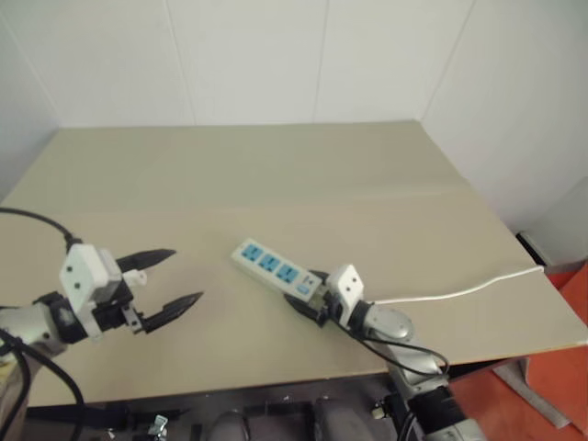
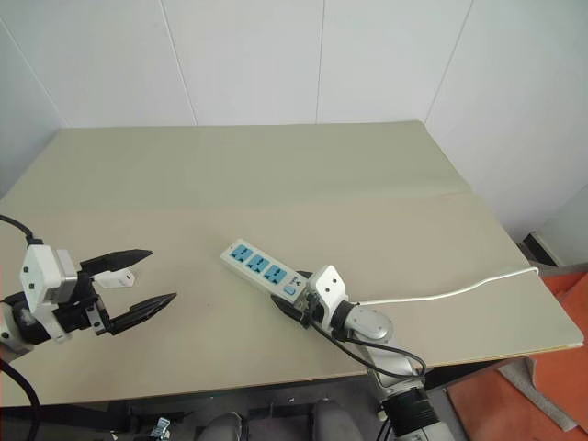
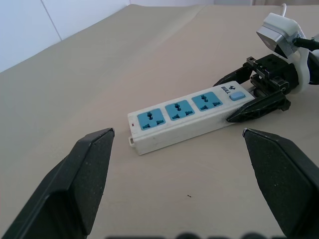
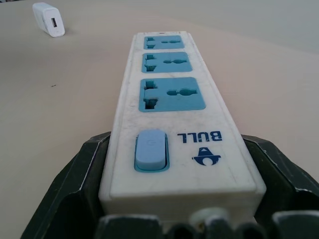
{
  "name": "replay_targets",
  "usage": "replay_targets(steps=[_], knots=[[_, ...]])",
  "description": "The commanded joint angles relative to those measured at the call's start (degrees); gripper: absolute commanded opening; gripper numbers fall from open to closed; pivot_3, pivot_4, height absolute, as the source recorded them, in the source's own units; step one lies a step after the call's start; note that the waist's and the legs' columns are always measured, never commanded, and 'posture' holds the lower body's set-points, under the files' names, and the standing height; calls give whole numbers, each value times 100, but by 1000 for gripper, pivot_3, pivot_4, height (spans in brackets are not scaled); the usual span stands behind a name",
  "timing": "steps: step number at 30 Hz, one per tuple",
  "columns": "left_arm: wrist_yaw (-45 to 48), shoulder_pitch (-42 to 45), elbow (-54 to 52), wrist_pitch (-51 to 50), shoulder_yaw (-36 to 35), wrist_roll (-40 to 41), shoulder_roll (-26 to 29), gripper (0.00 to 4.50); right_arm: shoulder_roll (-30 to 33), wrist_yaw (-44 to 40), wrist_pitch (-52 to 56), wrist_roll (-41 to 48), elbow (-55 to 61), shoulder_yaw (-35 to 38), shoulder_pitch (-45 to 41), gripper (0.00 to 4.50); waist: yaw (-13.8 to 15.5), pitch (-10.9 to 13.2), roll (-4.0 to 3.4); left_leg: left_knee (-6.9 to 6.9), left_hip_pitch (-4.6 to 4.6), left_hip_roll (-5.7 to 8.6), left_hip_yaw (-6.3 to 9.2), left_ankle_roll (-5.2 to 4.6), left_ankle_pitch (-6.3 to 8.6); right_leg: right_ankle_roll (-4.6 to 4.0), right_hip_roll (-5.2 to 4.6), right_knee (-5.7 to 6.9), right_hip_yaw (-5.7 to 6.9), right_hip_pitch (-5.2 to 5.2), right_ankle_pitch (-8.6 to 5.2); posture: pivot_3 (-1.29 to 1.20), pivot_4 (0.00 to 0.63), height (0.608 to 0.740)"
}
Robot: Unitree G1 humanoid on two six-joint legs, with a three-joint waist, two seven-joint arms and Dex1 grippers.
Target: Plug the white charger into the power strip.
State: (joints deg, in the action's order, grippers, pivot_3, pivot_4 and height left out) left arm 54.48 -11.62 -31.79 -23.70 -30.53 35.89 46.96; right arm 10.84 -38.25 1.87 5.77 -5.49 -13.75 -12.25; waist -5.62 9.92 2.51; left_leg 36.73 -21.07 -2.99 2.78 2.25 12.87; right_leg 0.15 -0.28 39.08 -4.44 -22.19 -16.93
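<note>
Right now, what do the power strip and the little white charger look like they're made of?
The power strip looks like hard white plastic, slightly glossy and a bit scuffed, with blue plastic socket faces and a blue switch. The white charger seems smooth white plastic too, with rounded edges. The table looks matte beige, maybe laminate or board.

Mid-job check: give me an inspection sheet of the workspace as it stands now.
Surface: beige table, flat.
Job's things: white charger lies loose, apart from the power strip; all three sockets vacant.
Clutter: nothing seen.
Grippers: left gripper open, holding nothing, near the charger; right gripper with its jaws on either side of the strip's switch end.
Cables: strip's white cord runs off the table's right edge.
Surroundings: white walls; orange floor at right.
</note>
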Motion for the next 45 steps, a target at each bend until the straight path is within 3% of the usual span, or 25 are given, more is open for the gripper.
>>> replay_targets(steps=[1,6,13,16,22,29,31,36,42,45], knots=[[-31,31,-171,122,-55,23,16,4500,48,-14,127,-160,-275,-172,43,3437,0,0,0,0,0,0,-1,0,0,0,0,0,-1,0,0,0,150,740],[47,137,-75,114,8,27,98,4500,236,-426,-152,245,-257,208,-391,3437,10,5,-4,0,-1,3,-3,0,0,1,-2,0,-5,-2,0,0,150,740],[216,426,204,152,158,-37,218,4500,845,-2238,-461,1025,-650,435,-1652,3437,78,61,-47,-6,-44,15,-3,-3,2,5,-12,-8,2,-36,-2,0,150,740],[245,454,226,160,166,-52,215,4500,947,-2973,-579,1210,-893,373,-1959,3437,78,61,-48,-6,-127,14,3,-4,7,-35,-15,-7,11,-110,23,0,150,740],[407,356,208,149,4,-20,285,4500,903,-3928,-966,1121,-1445,117,-2060,3437,174,64,-52,-5,-139,16,4,-2,21,-35,-33,-25,23,-113,23,0,150,740],[726,589,652,125,-297,156,525,4500,729,-4317,-1733,802,-2134,-111,-1918,3437,169,65,-54,3,-110,16,5,1,19,-36,-24,-8,28,-92,28,0,150,740],[578,778,922,89,-235,-122,711,4500,671,-4324,-1835,779,-2270,-127,-1878,3437,164,67,-56,3,-111,12,7,1,19,-37,-17,-6,31,-95,28,0,150,740],[151,1788,1676,-418,325,-654,1474,4500,576,-4341,-1962,706,-2406,-192,-1717,3437,165,65,-52,5,-108,14,11,1,18,-36,-16,-5,32,-90,28,0,150,740],[2555,3506,3423,230,1774,-968,3022,4500,458,-4272,-1995,640,-2497,-206,-1669,3437,152,65,-49,3,-109,12,11,4,17,-36,-8,-3,37,-96,27,0,150,740],[3399,5149,4376,871,3382,-2471,3074,4500,383,-4266,-1954,622,-2536,-233,-1650,3437,165,65,-50,3,-103,16,8,4,17,-37,-6,-1,39,-87,25,0,150,740]])
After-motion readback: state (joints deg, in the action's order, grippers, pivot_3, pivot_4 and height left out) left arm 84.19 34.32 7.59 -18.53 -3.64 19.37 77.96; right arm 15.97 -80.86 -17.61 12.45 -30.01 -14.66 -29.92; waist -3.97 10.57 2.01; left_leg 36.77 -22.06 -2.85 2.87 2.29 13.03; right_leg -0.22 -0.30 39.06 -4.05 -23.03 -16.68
